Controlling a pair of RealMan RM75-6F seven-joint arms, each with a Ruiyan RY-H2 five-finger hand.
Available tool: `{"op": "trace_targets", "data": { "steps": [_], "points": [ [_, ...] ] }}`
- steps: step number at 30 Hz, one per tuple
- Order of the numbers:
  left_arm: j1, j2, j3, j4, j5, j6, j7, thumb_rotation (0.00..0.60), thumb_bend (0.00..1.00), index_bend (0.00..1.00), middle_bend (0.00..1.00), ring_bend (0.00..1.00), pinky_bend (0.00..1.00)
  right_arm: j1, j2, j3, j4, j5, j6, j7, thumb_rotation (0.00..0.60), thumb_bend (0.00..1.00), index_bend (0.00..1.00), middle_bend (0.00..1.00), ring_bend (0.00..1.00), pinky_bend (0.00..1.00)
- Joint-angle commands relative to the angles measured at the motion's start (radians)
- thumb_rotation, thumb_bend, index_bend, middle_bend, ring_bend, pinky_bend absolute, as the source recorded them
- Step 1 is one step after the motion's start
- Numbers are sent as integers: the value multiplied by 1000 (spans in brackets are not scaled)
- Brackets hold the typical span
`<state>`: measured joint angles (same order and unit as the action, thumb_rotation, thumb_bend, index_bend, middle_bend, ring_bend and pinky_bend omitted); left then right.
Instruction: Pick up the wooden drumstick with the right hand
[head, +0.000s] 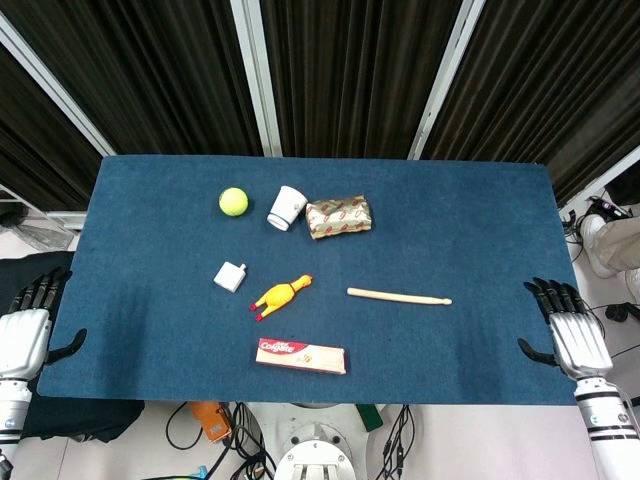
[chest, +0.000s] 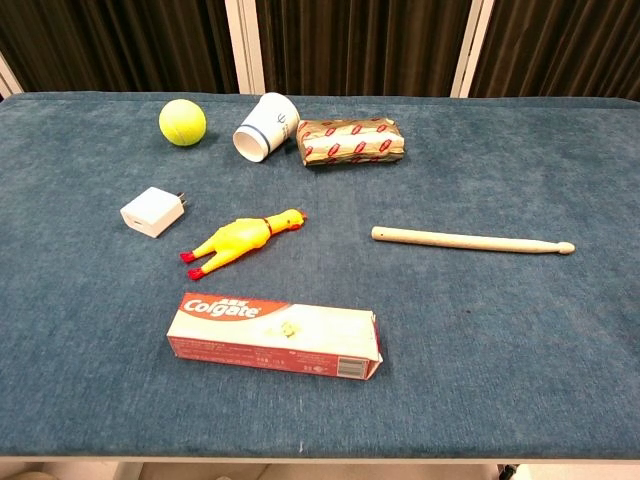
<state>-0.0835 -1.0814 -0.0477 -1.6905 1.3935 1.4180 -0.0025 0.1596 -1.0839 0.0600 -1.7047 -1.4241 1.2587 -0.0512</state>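
While the wooden drumstick (head: 399, 296) is lying flat right of centre on the blue tabletop (head: 470, 230), well apart from both arms, the right robot hand (head: 564, 337) is hovering at the right edge, fingers spread and empty; the left robot hand (head: 25, 335) is hanging likewise empty off the left edge.

Pale, matt wooden drumstick (chest: 472, 241) on the table (chest: 560, 150) — napped blue cloth; glossy rubber chicken (chest: 238, 241) — smooth.
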Motion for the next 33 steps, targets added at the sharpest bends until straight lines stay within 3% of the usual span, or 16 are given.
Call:
{"op": "trace_targets", "data": {
  "steps": [1, 7, 17, 33],
  "points": [
    [-3, 3, -1, 1, -4, -8, -3, 600, 277, 11, 0, 0, 104, 117, -2, 44, -57, 69, -153, -106, 600, 364, 210, 156, 85, 2],
    [-3, 8, -3, -9, -17, -15, -1, 600, 276, 11, 0, 0, 104, 287, -105, 106, -39, 209, -309, -296, 600, 365, 327, 237, 95, 0],
    [-3, 13, -4, -14, -24, -22, -14, 600, 277, 11, 0, 0, 104, 394, -319, 103, 29, 354, -309, -468, 600, 376, 408, 342, 167, 0],
    [-2, 14, -4, -13, -28, -23, -13, 600, 277, 11, 0, 0, 104, 431, -454, 112, 177, 464, -305, -407, 600, 427, 486, 437, 217, 0]
  ]
}}
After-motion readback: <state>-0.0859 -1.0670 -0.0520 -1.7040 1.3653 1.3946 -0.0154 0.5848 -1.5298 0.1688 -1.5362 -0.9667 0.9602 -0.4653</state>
